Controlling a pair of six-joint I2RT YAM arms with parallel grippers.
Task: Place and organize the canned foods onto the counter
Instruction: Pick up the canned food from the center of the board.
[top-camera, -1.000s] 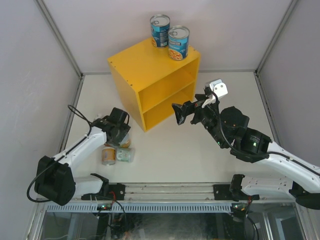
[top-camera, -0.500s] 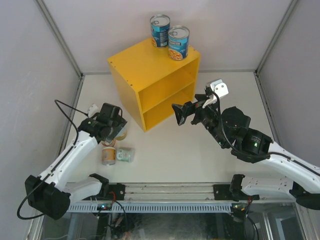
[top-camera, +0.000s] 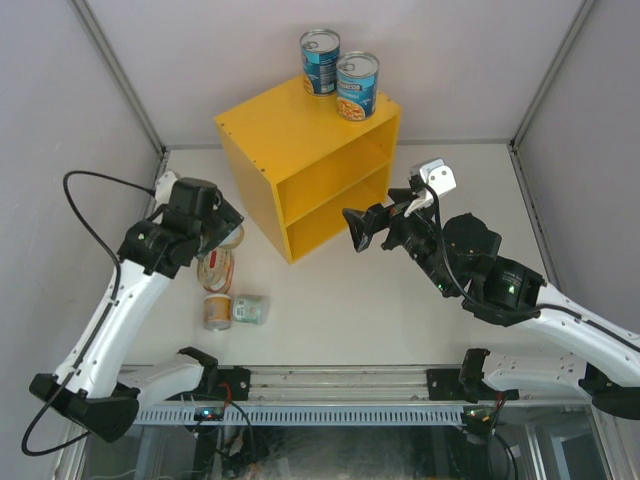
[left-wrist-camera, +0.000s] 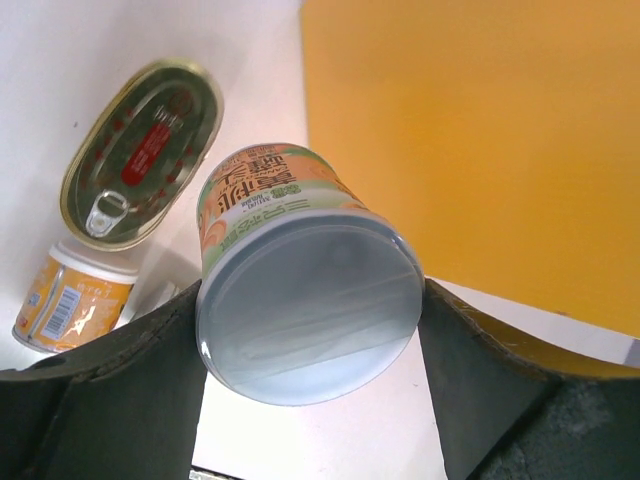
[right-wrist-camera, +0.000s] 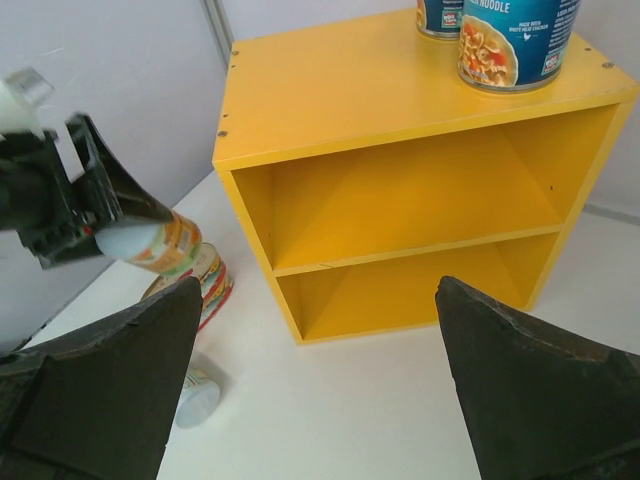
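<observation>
Left pincer pinches a small can — orange-green label, pale shiny metal end — while right pincer hangs spread wide.

Far blue can cropped at top edge, oval tin partly hidden

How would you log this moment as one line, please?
left gripper: shut on small can, aloft | right gripper: open | counter: two tall cans on top
</observation>
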